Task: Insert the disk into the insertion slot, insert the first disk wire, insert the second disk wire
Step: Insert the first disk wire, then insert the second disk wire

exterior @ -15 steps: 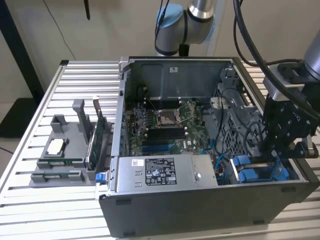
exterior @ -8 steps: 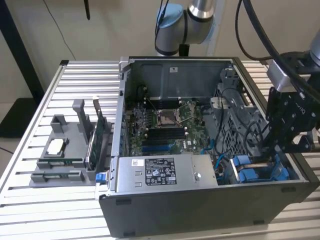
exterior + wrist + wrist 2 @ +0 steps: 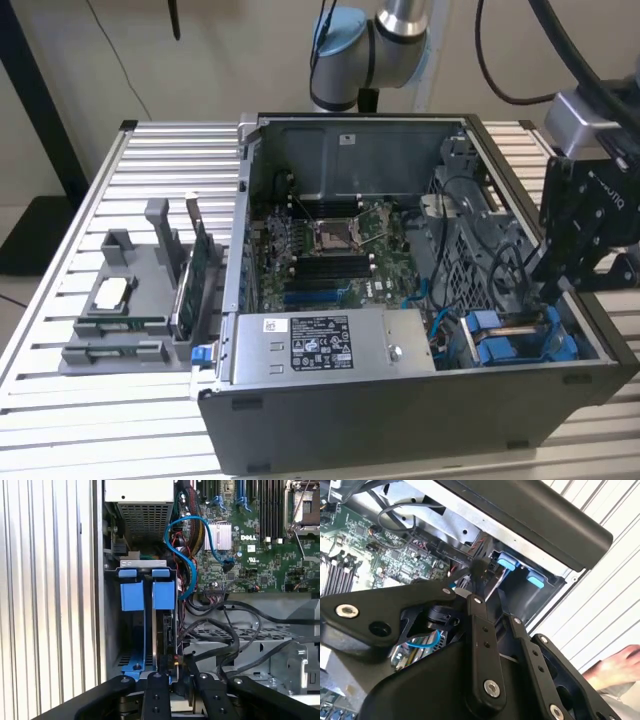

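Exterior view: the open dark grey steel computer case (image 3: 400, 420) lies on its side on the slatted aluminium table (image 3: 90, 420), so its inside faces upward for the arm; the black linkage gripper (image 3: 546, 298) reaches into 1 corner. First wrist view puts the silver-grey disk in its bright blue plastic carrier (image 3: 163, 594) upright in the metal drive bay (image 3: 142, 564), beside 1 empty blue carrier (image 3: 132, 596); seated, I judge. The gripper sits at the disk's connector end among black cables (image 3: 234, 639), likely for wire work; spread or pressed together, I cannot tell.
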